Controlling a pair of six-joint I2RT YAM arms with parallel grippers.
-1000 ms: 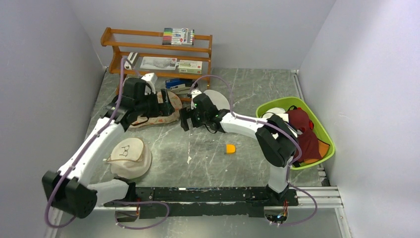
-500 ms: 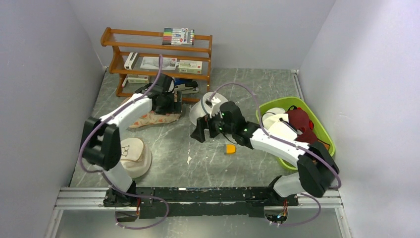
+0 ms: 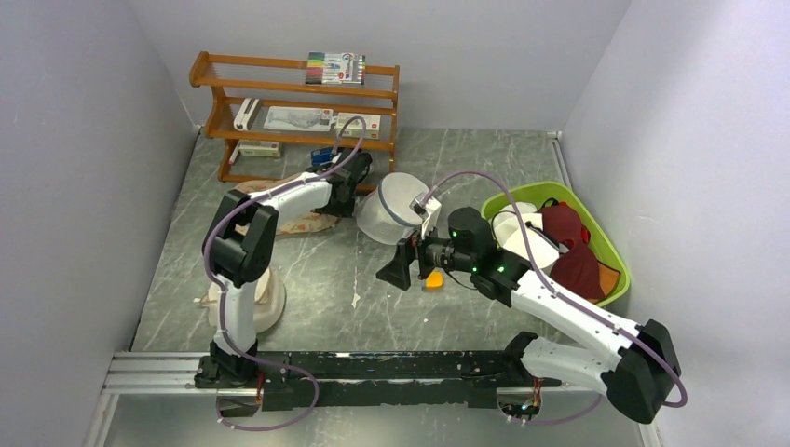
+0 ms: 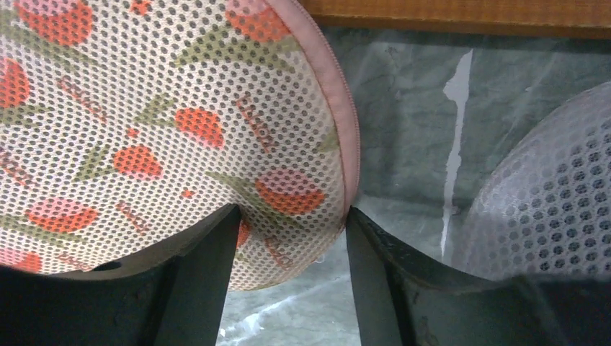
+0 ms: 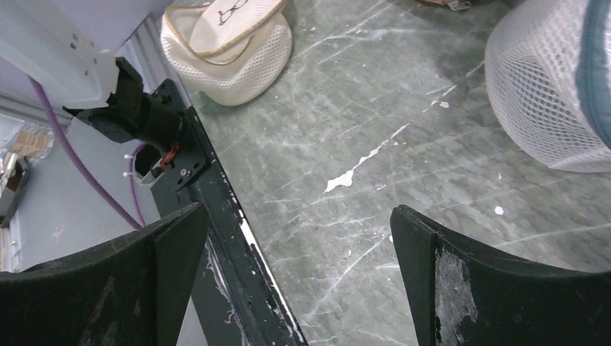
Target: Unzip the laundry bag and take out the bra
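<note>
The laundry bag [image 4: 144, 122] lies at the table's [image 3: 326, 270] back by the shelf [image 3: 270, 63], its rim between the parted left fingers [image 4: 194, 288] — closing here may just pinch mesh and drag the whole bag; the right fingers [image 5: 461, 288] gape empty.

mesh cloth laundry bag [image 4: 144, 122], glossy marbled table [image 3: 326, 279], wooden shelf [image 3: 279, 90], shiny green plastic basket [image 3: 517, 194]

Your left arm [image 3: 289, 194] and right arm [image 3: 568, 312] are white shells with black joints, each trailing a looping purple cable [image 3: 466, 174] from a black base rail [image 3: 373, 365], and your left tool [image 4: 288, 216] and right tool [image 5: 299, 216] have black fingers [image 4: 194, 274].
</note>
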